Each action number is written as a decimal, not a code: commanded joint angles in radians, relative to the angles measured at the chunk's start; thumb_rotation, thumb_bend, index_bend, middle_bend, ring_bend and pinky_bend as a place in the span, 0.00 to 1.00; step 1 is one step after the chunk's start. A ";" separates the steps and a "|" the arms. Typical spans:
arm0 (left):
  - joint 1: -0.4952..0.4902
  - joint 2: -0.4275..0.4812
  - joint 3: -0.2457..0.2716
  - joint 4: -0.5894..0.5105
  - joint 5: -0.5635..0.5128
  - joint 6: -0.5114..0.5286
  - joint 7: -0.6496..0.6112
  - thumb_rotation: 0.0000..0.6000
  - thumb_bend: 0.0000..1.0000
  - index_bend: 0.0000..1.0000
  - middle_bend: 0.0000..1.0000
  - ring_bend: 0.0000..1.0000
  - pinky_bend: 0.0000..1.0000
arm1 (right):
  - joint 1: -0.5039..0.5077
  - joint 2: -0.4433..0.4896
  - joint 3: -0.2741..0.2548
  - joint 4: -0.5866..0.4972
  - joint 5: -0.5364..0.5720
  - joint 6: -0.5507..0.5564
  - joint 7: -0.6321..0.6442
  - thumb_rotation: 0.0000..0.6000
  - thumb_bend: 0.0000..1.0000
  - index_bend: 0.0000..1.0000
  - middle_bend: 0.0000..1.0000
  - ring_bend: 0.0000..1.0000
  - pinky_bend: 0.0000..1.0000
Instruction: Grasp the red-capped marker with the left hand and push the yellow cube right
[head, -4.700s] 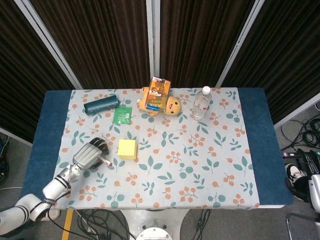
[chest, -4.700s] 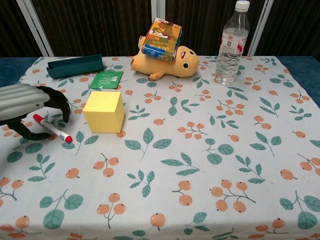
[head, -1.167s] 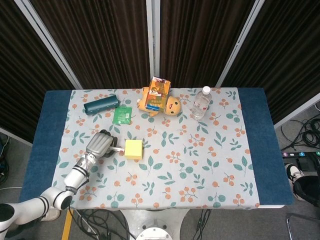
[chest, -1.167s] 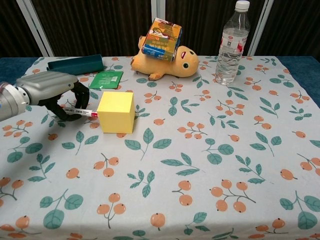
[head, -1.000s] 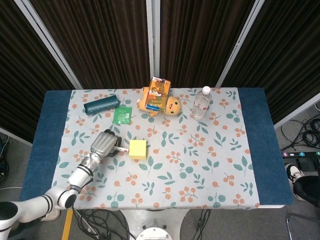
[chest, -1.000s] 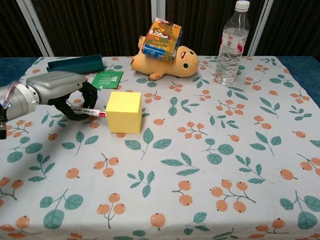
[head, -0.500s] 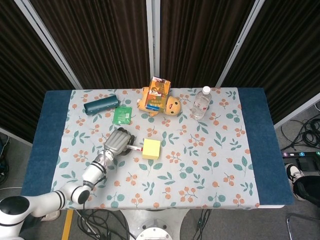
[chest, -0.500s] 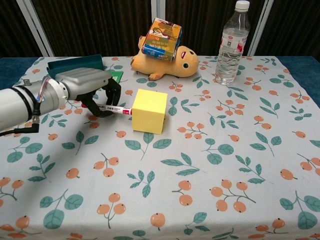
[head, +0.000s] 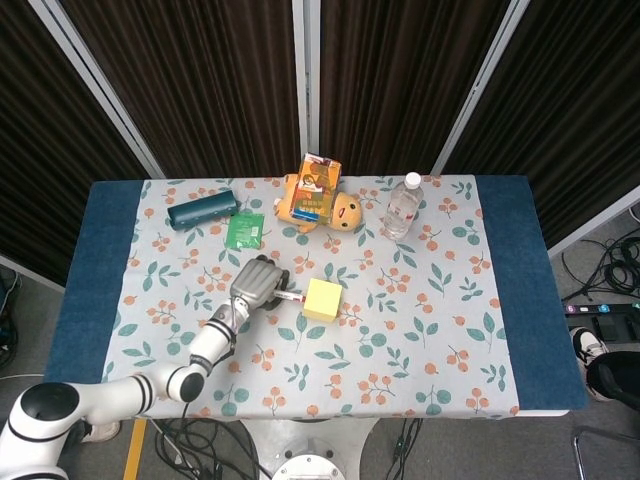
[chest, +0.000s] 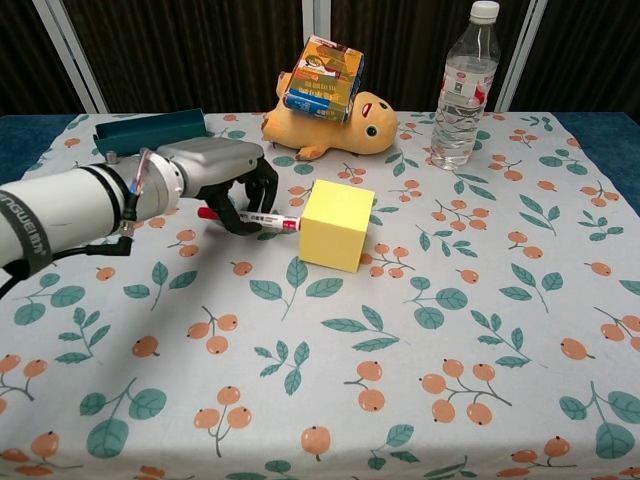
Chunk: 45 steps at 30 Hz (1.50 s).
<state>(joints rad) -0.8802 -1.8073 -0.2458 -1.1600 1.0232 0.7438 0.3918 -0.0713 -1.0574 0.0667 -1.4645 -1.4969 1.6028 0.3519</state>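
My left hand (chest: 225, 178) (head: 257, 283) grips the red-capped marker (chest: 250, 217) (head: 286, 295), holding it level with its red tip pointing right. That tip touches the left face of the yellow cube (chest: 337, 225) (head: 322, 299), which sits turned at an angle on the floral tablecloth near the table's middle. My left arm stretches in from the lower left. My right hand does not show in either view.
Behind the cube lie a yellow plush toy (chest: 345, 127) with a snack box (chest: 322, 79) on top, a water bottle (chest: 464, 88), a green packet (head: 244, 231) and a teal case (chest: 148, 130) (head: 202, 210). The floral tablecloth (chest: 450, 340) stretches to the right of the cube.
My left hand has travelled right with the marker, and the yellow cube has slid right ahead of the tip, turning slightly as it went.
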 joint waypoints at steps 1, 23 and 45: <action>-0.026 -0.006 -0.006 -0.043 -0.074 -0.001 0.066 1.00 0.41 0.70 0.66 0.38 0.27 | -0.001 0.000 0.000 0.002 0.000 0.001 0.003 1.00 0.22 0.05 0.17 0.00 0.14; -0.157 -0.078 -0.019 -0.044 -0.260 0.011 0.168 1.00 0.41 0.70 0.66 0.38 0.27 | -0.011 0.001 -0.001 0.015 0.002 0.005 0.014 1.00 0.22 0.05 0.17 0.00 0.14; -0.250 -0.144 -0.024 0.052 -0.341 -0.002 0.187 1.00 0.41 0.70 0.66 0.38 0.27 | -0.023 0.003 0.003 0.020 0.012 0.009 0.022 1.00 0.22 0.05 0.17 0.00 0.14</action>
<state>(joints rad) -1.1341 -1.9555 -0.2736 -1.1058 0.6825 0.7388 0.5796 -0.0939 -1.0548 0.0695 -1.4444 -1.4848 1.6122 0.3734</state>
